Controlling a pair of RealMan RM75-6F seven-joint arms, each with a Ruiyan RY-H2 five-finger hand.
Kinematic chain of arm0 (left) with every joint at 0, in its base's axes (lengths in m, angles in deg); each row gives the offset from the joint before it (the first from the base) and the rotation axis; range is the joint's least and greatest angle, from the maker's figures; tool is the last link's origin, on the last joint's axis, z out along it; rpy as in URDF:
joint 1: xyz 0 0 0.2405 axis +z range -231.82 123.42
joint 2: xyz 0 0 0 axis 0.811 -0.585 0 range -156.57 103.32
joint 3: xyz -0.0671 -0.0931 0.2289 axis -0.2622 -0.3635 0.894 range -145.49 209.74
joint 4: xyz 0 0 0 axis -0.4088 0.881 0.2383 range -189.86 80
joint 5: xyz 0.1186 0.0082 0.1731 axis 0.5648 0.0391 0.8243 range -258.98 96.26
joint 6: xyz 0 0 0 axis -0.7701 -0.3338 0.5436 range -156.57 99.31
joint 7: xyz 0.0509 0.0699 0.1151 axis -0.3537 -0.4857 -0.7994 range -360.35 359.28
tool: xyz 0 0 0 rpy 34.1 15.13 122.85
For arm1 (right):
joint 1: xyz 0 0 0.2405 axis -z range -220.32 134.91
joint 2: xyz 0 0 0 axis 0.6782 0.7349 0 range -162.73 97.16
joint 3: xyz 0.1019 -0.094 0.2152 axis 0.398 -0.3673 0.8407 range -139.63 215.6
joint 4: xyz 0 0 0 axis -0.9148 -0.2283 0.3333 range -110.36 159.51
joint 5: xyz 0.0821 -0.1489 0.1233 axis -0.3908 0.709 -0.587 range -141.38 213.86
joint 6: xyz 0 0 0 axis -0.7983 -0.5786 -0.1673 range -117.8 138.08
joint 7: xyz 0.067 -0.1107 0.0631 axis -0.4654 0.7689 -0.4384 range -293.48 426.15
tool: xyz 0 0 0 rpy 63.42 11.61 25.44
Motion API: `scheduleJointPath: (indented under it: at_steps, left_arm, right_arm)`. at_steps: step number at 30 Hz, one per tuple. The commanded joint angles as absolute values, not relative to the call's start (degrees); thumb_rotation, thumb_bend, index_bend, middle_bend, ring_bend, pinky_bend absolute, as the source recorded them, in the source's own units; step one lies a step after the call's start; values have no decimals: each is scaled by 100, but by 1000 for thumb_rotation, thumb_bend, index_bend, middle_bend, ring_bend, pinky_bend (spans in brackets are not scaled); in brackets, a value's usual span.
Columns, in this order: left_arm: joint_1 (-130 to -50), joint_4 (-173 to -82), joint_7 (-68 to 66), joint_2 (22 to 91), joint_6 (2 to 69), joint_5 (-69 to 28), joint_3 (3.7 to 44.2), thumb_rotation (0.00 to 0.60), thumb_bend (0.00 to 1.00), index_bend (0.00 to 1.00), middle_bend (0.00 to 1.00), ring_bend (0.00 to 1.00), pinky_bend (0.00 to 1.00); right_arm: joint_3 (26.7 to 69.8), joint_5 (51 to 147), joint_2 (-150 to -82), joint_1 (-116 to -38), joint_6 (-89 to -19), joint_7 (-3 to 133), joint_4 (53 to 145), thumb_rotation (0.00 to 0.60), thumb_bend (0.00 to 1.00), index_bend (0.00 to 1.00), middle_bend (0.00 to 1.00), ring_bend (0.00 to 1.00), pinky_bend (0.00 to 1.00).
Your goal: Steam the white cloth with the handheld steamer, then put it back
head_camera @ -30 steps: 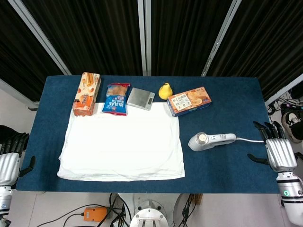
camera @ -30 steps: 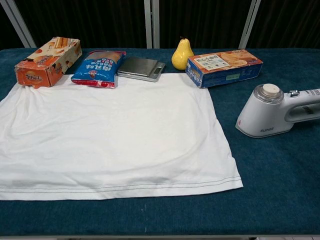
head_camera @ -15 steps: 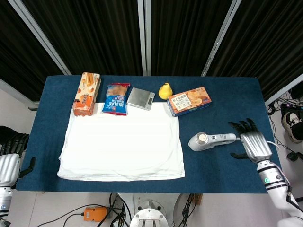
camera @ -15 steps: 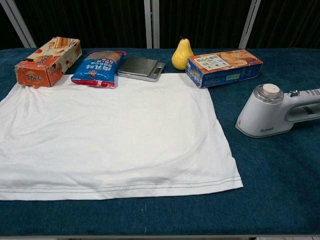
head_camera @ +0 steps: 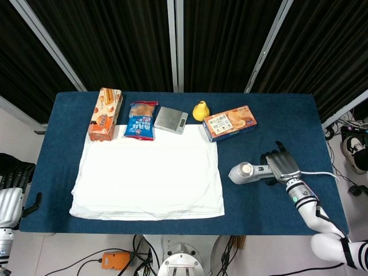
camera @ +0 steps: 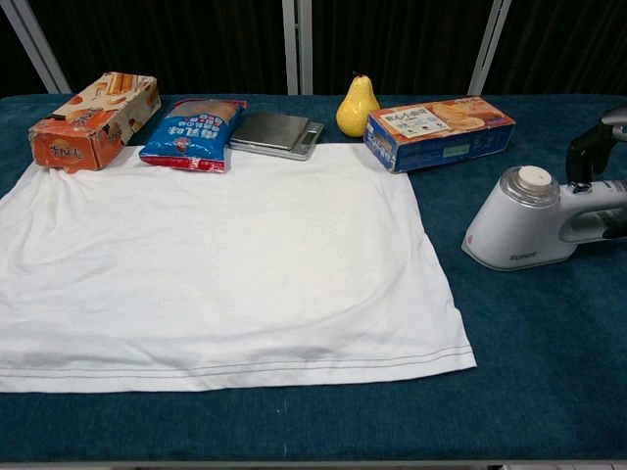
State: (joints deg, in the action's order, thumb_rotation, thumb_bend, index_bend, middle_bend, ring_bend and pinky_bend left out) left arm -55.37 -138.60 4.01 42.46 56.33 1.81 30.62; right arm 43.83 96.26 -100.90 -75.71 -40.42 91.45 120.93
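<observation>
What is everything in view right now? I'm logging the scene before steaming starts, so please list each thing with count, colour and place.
table: one, blue cover, under everything.
white cloth: one, white, spread flat, left of centre.
handheld steamer: one, white and grey, right of the cloth.
snack box: one, orange, far left.
snack bag: one, blue, beside that box.
scale: one, silver, back centre.
pear: one, yellow, right of the scale.
biscuit box: one, blue and orange, back right.
right hand: on the steamer's handle.
left hand: off the table's left edge.

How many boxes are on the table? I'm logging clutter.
2: an orange box at the cloth's far left corner, and a blue box at its far right corner beside the pear.
</observation>
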Motion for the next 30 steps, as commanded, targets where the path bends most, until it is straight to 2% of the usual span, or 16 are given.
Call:
scheduleJointPath:
  at_steps: [1,16,30]
  left_arm:
    - [-5538,-13863,405,4241,5630,180,3061,600,376,84,81,0,0]
    - [-5554,-13790,432,4286,5541,153,3068,600,375,84,82,0,0]
    - [-5584,-13680,496,4354,5491,159,3062,600,376,84,81,0,0]
  right_arm:
    - [4374,9541,-10157,-7647,-3970,9148,12027,600,0,573,524,427,0]
    - [4238,8966,-10201,-7814,-3904,9204,12050,600,0,582,545,486,0]
    - [4302,8841,-10196,-7659,-3936,8378,12131,600,0,601,574,568,0]
